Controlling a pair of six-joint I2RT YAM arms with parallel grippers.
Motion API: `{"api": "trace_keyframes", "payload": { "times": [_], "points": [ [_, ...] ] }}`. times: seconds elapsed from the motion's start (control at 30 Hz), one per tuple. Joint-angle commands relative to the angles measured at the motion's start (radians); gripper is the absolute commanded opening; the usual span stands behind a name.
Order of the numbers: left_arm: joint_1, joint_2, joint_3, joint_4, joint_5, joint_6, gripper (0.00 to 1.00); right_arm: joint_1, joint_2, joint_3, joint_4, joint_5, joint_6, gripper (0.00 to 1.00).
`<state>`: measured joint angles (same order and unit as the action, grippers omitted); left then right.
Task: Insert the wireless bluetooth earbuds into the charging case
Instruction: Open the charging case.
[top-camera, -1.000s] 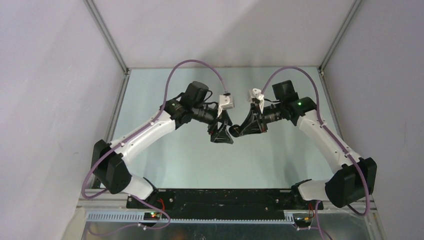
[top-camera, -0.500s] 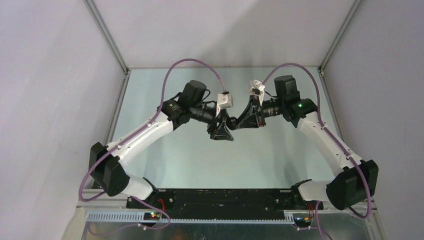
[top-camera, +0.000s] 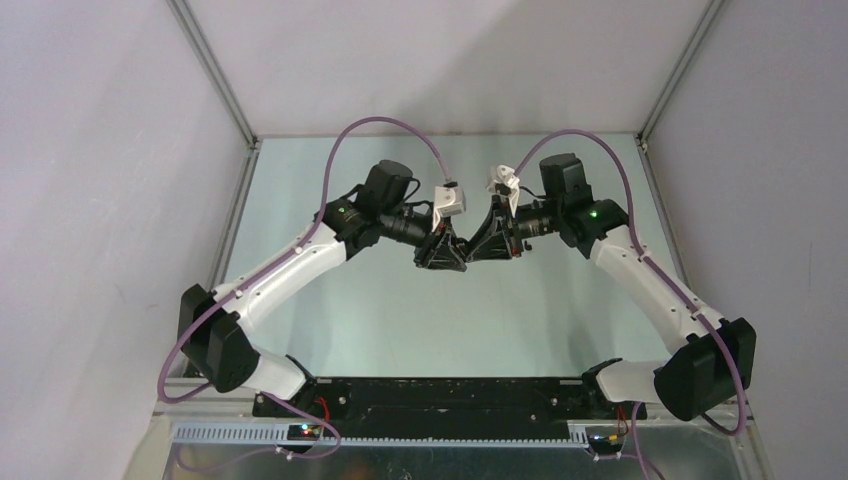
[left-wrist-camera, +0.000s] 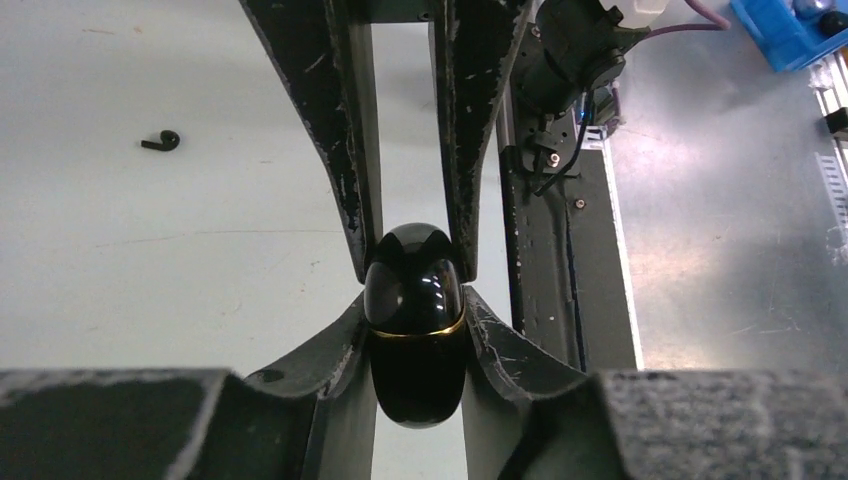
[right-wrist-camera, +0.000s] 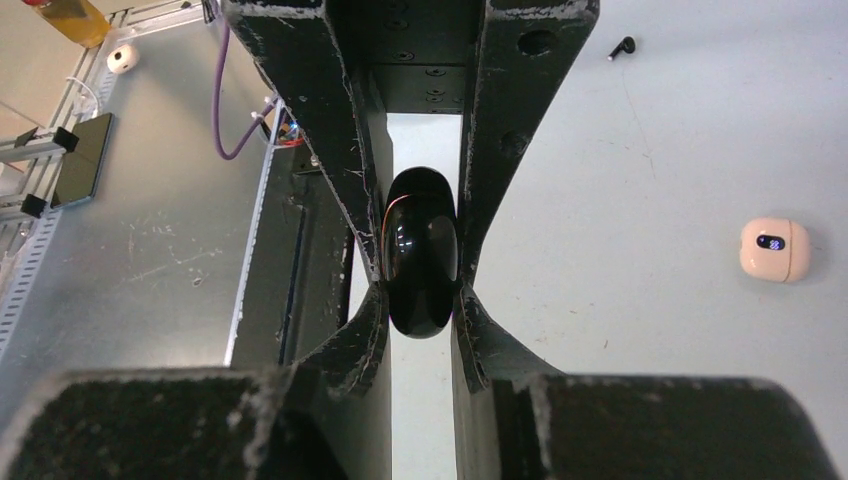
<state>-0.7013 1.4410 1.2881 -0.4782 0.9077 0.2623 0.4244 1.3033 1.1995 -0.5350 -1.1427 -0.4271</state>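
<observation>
Left claw: the left claw (left-wrist-camera: 415, 308) is clamped on the lower end of a black case (left-wrist-camera: 414, 375), one curved finger on each side.
Right claw: the right claw (right-wrist-camera: 420, 298) reaches in from the opposite side, nose to nose with the left, and is closed on the other end of the same case.
Case: glossy black and egg-shaped, with a thin gold seam around it. The lid is shut, and it is held above the table between the two claws.
Earbuds: two black earbuds lie loose on the table, well apart from the claws. None is in the black case as far as I can see.
Nearby: a pale case (right-wrist-camera: 775, 250) with a small lit window sits on the table off to one side, well apart from the claws.
In the way: each claw's fingers crowd the other's around the case.
Surface: a pale grey-green table (top-camera: 400, 320), scuffed in places.
Room: plain pale walls (top-camera: 100, 200) on three sides, with metal posts in the corners. Purple cables (top-camera: 390, 125) arch over both arms.
Edges: a black base plate (top-camera: 450, 395) runs along the near edge. Bare table lies all around the arms.
</observation>
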Motion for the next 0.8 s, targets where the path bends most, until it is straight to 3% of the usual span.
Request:
{"api": "trace_keyframes", "payload": {
  "times": [0.0, 0.07, 0.17, 0.37, 0.77],
  "points": [
    [-0.004, -0.009, 0.004, 0.022, 0.028, -0.001, 0.31, -0.002, -0.017, 0.004, 0.004, 0.029, -0.030, 0.00],
    [-0.004, -0.008, 0.005, 0.020, 0.028, -0.001, 0.32, -0.004, -0.020, 0.003, 0.007, 0.032, -0.028, 0.00],
    [-0.005, -0.009, 0.005, 0.018, 0.026, 0.000, 0.43, -0.009, -0.027, 0.003, 0.005, 0.035, -0.031, 0.00],
    [-0.004, -0.011, 0.008, 0.013, 0.022, 0.003, 0.51, -0.019, -0.041, 0.004, -0.007, 0.036, -0.049, 0.00],
    [-0.005, -0.010, 0.010, 0.009, 0.031, 0.007, 0.43, -0.036, -0.034, 0.004, -0.010, 0.019, -0.047, 0.00]
  ]
}}
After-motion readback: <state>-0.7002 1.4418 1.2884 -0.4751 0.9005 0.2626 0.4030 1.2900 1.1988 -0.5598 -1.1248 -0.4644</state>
